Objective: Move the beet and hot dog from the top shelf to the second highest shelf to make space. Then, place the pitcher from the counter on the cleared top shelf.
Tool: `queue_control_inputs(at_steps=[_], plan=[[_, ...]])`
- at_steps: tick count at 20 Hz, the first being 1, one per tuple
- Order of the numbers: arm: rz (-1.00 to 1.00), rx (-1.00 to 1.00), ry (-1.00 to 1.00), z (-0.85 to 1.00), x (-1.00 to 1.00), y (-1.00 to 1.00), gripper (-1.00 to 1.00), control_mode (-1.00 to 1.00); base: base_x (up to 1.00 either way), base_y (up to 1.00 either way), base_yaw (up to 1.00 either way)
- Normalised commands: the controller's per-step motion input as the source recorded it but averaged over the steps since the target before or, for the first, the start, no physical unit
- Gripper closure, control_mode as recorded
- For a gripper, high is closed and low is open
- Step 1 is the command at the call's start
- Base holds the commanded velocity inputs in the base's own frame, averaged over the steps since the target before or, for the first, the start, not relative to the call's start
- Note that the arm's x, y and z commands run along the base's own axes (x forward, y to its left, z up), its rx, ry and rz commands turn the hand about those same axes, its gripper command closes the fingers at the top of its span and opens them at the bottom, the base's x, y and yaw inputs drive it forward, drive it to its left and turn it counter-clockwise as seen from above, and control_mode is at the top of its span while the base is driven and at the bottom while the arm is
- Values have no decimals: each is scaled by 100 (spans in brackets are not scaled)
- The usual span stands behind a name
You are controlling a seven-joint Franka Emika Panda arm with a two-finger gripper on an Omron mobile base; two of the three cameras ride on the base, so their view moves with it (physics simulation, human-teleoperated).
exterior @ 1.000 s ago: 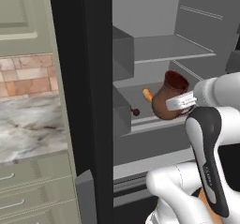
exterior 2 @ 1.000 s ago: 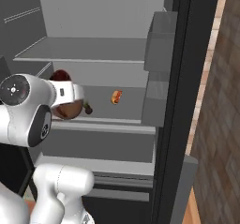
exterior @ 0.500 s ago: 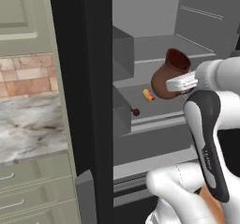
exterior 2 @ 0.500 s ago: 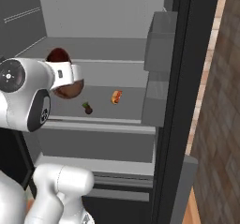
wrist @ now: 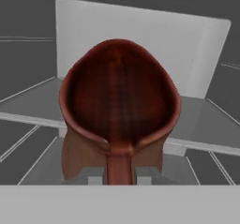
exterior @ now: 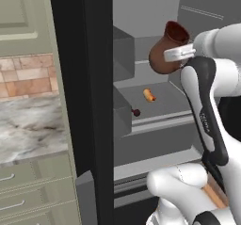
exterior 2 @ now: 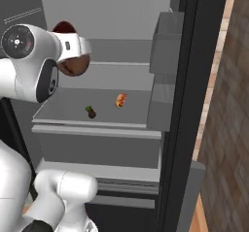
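Tool (wrist: 119, 175) pinching the pitcher (exterior: 164, 54) by its handle in front of the fridge shelves (beet (exterior 2: 91, 112), hot dog (exterior 2: 120, 100) already lower); next, set it on the top shelf (exterior 2: 126, 68).

My arm rises from the base, bends at the elbow and reaches forward at upper-shelf height, the forearm rising steeply. My gripper (wrist: 119, 174) is closed on the pitcher (exterior: 165, 52), one fingertip on each side of its thin handle. In the hand view my fingertips (wrist: 92, 174) flank that handle. The wrist flange sits beside the pitcher in both base views, holding it slightly tilted.
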Motion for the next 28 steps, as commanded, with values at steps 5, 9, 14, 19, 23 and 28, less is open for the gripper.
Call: queue_control_inputs(at_steps=[5, 9, 14, 19, 23, 28], plan=[[0, 3, 0, 25, 55, 0, 100, -100, 0, 0, 0], [0, 3, 0, 0, 67, -2, 100, -100, 0, 0, 0], [0, 0, 0, -5, 75, 0, 100, -100, 0, 0, 0], [0, 0, 0, -7, 80, 0, 100, -100, 0, 0, 0], [0, 0, 0, -12, 80, 0, 100, -100, 0, 0, 0], [0, -1, 5, -30, 76, 0, 100, -100, 0, 0, 0]])
